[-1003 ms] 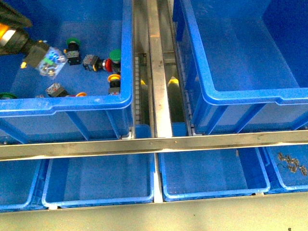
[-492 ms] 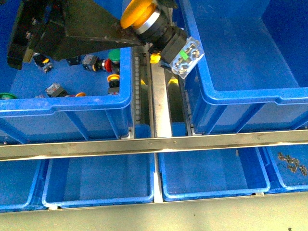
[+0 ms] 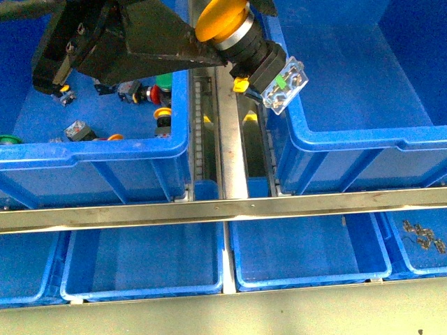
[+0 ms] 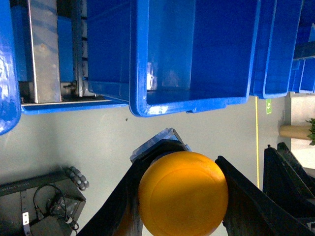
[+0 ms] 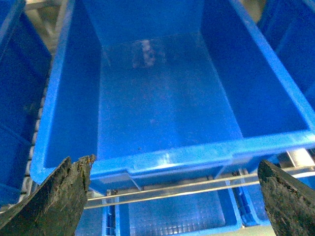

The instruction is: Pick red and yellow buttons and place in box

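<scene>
The left gripper point(image 4: 189, 156) is clamping a yellow button point(image 4: 183, 193) in the lower middle of the frame, its black fingers point(image 4: 246, 206) pressing on either side of the round cap. The box point(image 4: 192, 104) is filling the upper middle, with grey floor point(image 4: 88, 142) lying between them. A metal rail point(image 4: 44, 49) is showing at upper left, and a black unit with cables point(image 4: 34, 211) is sitting at lower left.

The button point(image 3: 251, 49) has an orange-yellow cap, a black body and a clear end with a green mark; the box point(image 3: 353, 143) is plain bright blue.
</scene>
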Controlling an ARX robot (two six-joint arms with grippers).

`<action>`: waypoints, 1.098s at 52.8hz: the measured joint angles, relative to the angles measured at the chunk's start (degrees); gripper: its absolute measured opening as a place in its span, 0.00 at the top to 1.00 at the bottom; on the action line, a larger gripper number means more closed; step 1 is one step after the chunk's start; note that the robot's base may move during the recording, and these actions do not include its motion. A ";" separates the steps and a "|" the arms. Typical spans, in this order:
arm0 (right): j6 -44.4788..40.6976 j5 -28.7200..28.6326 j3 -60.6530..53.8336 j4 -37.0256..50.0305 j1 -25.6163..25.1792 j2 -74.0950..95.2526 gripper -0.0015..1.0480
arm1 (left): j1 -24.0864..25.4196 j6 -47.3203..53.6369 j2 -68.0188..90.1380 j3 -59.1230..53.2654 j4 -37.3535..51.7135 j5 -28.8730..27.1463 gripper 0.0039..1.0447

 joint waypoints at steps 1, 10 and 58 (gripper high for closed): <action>-0.68 -0.85 0.46 2.12 0.46 2.34 0.06 | 0.04 0.15 0.24 0.28 0.00 -0.33 0.67; -5.95 -6.69 4.15 13.97 6.69 16.50 0.06 | 0.46 1.22 2.01 3.19 0.07 -1.36 0.67; -22.18 -17.44 15.43 30.60 19.96 38.56 0.06 | -0.07 1.49 9.62 9.99 2.93 -4.31 0.67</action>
